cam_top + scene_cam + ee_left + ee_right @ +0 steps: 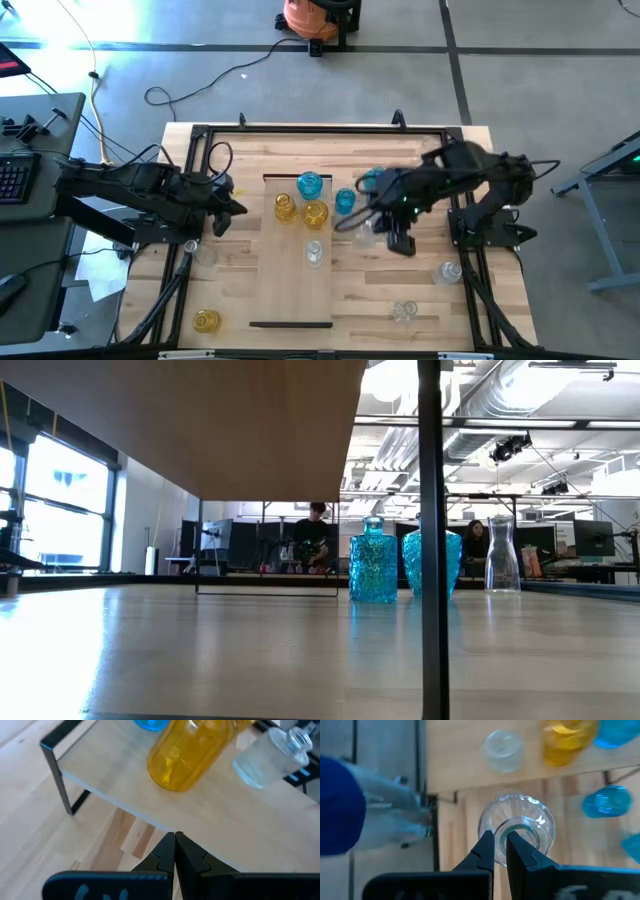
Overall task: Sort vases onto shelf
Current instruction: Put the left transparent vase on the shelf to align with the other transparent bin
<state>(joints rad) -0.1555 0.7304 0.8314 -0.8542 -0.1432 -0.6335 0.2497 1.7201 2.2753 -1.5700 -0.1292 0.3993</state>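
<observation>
The shelf [300, 290] is a pale raised panel on dark legs in the table's middle. On its far half stand a blue vase [310, 183], two yellow vases [285, 207] [315, 213] and a clear one [315, 250]. Two blue vases [345, 200] [372, 180] stand on the table just right of it. My right gripper [364, 226] is beside the shelf's right edge, shut on a clear vase [516, 822]. My left gripper [240, 208] is shut by the shelf's left edge, its fingertips [175, 842] pointing at that edge and holding nothing. My right gripper pinches the clear vase's mouth rim [501, 836], one finger apparently inside the mouth and one outside. The fingers come from above, slanting down. The vase hangs upright below them, next to the shelf's right long edge; whether its base is off the table I cannot tell.
Loose vases stand on the table: clear ones at the right [450, 270], near right [405, 312] and left [205, 252], and a yellow one at the near left [207, 320]. A dark frame [300, 130] borders the table. A keyboard [12, 178] lies on a side desk.
</observation>
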